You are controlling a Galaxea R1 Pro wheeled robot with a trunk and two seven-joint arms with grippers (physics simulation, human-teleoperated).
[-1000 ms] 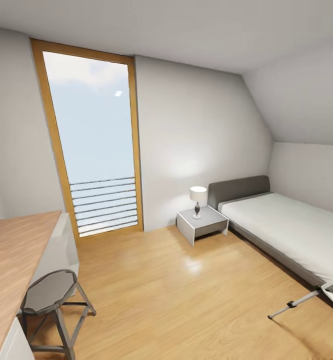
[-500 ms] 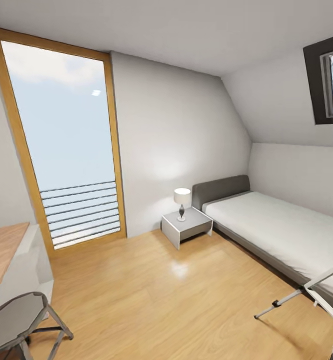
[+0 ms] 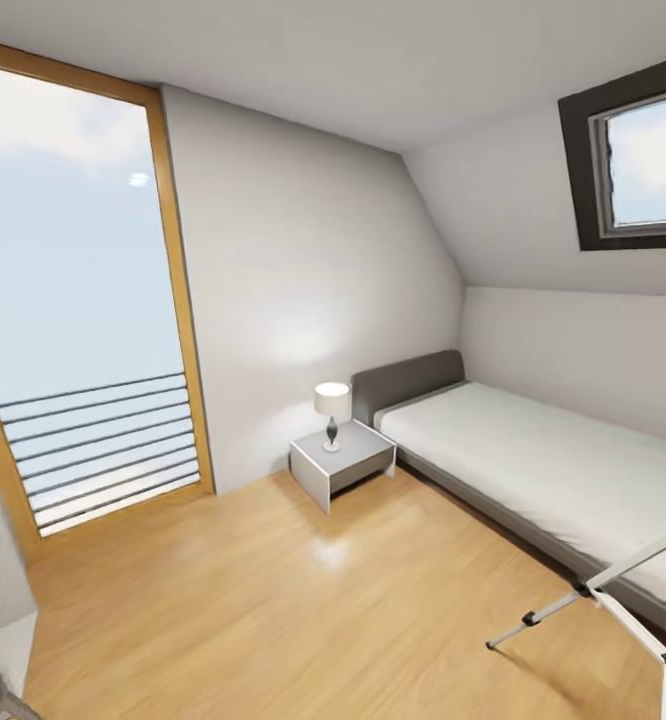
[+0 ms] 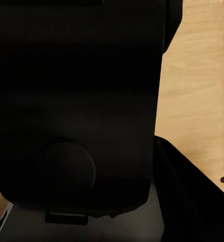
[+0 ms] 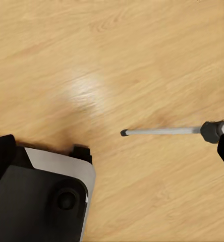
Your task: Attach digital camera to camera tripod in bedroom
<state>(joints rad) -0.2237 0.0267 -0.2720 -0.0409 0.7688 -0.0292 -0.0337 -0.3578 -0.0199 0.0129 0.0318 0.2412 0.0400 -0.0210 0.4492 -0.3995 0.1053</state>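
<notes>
Bedroom [image 3: 303, 610]: view has swung right, camera tripod [image 3: 613, 590] nearer centre, approach under way; grippers' openness cannot be told

A tall wood-framed window [image 3: 73, 300] with horizontal rails stands at nine o'clock. Pale grey walls [image 3: 293, 270] rise over a light wood floor [image 3: 303, 610]. A nightstand [image 3: 341, 463] bearing a lamp [image 3: 332, 412] sits centrally, touching the low grey bed [image 3: 533, 470] at three o'clock. A dark-framed skylight [image 3: 638, 160] is at two o'clock.
</notes>
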